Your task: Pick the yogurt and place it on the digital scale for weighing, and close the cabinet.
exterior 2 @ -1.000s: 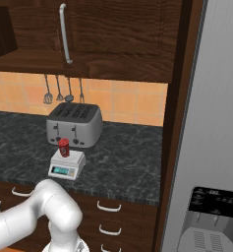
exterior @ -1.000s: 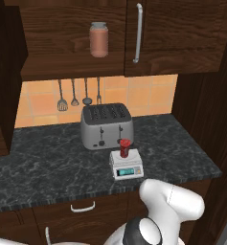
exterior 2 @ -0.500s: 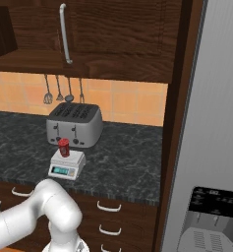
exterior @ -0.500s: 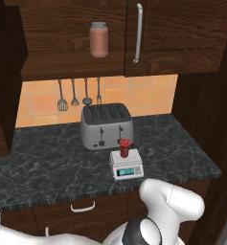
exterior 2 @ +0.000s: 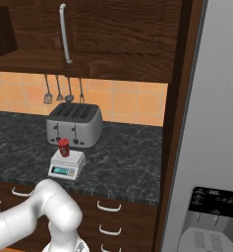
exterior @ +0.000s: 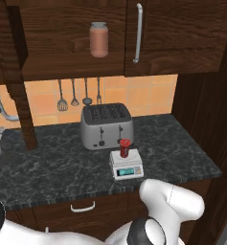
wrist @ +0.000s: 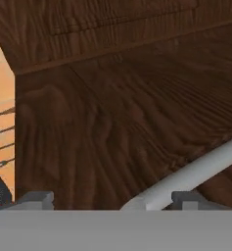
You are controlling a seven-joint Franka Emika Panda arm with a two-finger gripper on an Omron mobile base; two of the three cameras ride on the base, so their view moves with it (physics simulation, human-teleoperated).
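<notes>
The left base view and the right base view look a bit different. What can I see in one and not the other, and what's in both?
Left base view alone: the tall pinkish-brown jar with a grey lid on the open shelf of the dark brown wooden wall cabinet.

Right base view alone: the big grey fridge with a dark dispenser panel on the right.

Both: the small red yogurt cup standing on the white square digital scale, the silver four-slot toaster behind it, hanging utensils and the dark marbled counter.
</notes>
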